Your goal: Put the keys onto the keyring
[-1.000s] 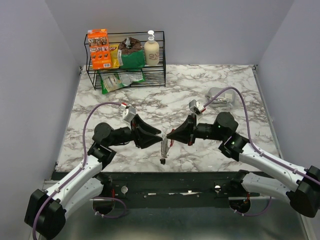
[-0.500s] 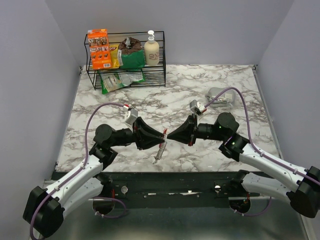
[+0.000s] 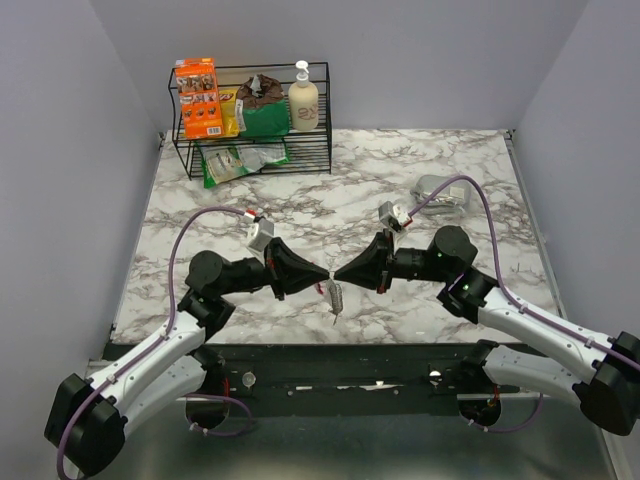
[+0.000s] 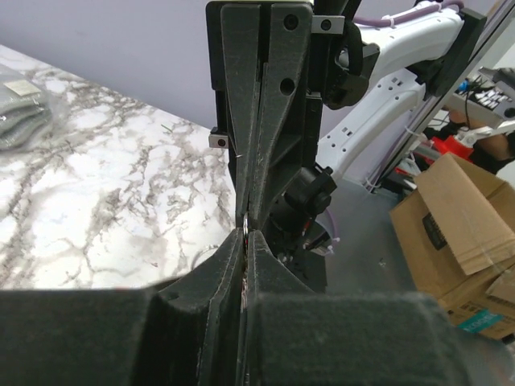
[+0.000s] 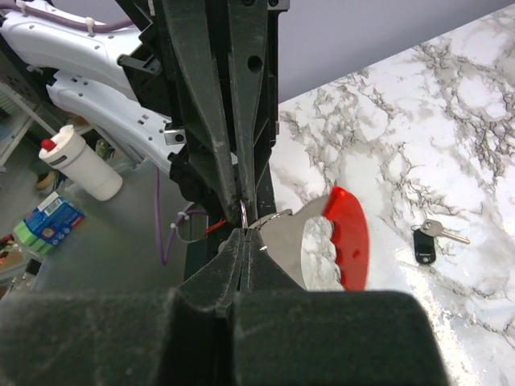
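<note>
Above the table's near middle the keyring [image 3: 334,297] hangs between both grippers, its red curved side [image 5: 348,239] and gray side to the right in the right wrist view. My right gripper [image 5: 244,233] is shut on the small wire loop [image 5: 243,211] at the keyring's end. My left gripper [image 4: 245,233] meets it tip to tip, its jaws pressed on the same loop [image 4: 244,223]. From above, the left gripper [image 3: 326,275] and right gripper [image 3: 338,277] touch noses. The keys [image 5: 429,239], a black stub with a silver blade, lie on the marble beyond the keyring.
A black wire rack [image 3: 255,150] with an orange box, green packets and a soap bottle stands at the back left. A gray pouch [image 3: 440,195] lies at the back right. Cardboard boxes [image 4: 459,225] and a white bottle [image 5: 76,165] sit off the table.
My left gripper has slid right to meet the right gripper's tip and closed its jaws on the wire loop. The keyring swung under them. The right arm stayed put.
</note>
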Tool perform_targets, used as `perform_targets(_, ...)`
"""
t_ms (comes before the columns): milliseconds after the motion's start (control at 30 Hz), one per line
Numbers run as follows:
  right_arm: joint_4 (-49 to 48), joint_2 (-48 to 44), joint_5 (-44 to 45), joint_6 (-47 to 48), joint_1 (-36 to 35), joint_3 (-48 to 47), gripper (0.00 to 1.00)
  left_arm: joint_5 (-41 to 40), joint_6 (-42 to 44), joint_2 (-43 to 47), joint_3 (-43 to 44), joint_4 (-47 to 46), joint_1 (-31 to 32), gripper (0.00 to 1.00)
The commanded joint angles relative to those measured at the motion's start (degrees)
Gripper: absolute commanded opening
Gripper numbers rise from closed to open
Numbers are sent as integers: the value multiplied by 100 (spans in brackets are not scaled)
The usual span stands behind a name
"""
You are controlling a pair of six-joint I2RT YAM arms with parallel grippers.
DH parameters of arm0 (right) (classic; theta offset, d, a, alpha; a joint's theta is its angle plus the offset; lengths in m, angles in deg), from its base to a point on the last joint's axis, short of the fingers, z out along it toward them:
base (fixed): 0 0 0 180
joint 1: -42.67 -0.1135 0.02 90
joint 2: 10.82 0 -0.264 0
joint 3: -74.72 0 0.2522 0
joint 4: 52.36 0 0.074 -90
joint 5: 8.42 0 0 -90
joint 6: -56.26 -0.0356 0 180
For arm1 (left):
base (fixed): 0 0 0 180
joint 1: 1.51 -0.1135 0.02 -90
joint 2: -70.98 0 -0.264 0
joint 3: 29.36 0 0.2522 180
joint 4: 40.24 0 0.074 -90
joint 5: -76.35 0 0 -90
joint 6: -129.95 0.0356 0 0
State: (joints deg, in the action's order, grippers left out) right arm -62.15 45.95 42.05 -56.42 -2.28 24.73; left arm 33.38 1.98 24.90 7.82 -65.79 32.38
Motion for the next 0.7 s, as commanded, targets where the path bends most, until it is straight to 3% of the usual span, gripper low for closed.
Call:
perform_targets(0,-282,9,-116,-53,-31,72,1,-229,89,91,-109,-270,74,5)
perform_targets(33,-282,18,-117,-53,-31,63,1,-229,106,100,-101,-262,91,0)
perform_targets(267,-238,18,-99,-35,-32,28,1,-290,334,187,13,211,153,0)
perform_targets(400,-185,44,-81,9,-32,2,14,-387,694,293,250,923,170,0)
perform_targets(433,-150,44,-73,52,-31,-16,19,-396,904,284,390,1117,171,0)
perform_targets(467,-106,44,-64,79,-31,-25,31,-405,976,293,461,1484,179,0)
perform_targets(533,147,36,59,227,-32,-121,45,-475,1256,284,698,1890,188,0)
perform_targets(567,236,9,120,281,-31,-147,58,-501,1345,267,777,2249,206,0)
perform_targets(667,482,-96,331,501,-23,-218,78,-624,1695,188,1094,2996,249,0)
